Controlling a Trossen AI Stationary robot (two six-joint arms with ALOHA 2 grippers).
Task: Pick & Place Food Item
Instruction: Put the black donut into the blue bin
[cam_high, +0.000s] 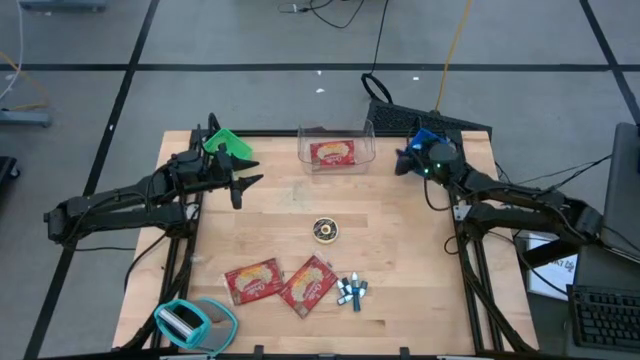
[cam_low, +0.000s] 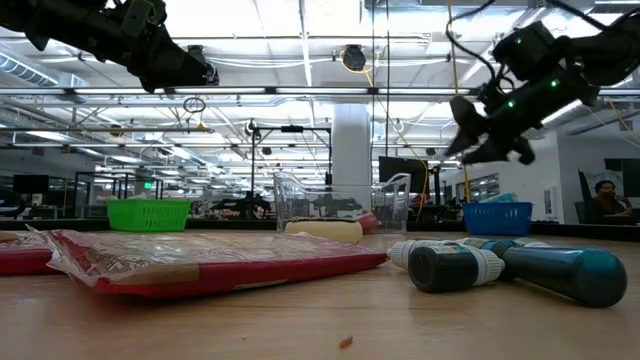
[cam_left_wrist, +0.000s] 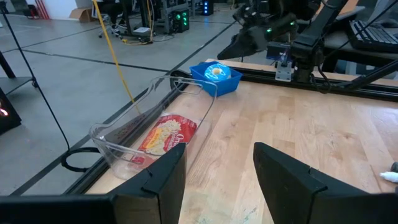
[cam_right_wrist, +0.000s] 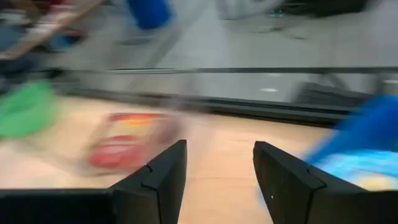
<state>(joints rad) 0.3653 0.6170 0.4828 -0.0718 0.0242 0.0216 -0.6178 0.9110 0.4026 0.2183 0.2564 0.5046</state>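
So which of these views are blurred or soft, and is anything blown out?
Right wrist view: smeared sideways throughout, the red packet and green bin mere streaks, though the right end effector stays crisp. Low view: ceiling lights are bright, the near packet is soft, and both arms show dark against them. High and left wrist views: sharp, evenly lit, the clear bin legible.

Three red food packets, one clear bin, two small baskets.
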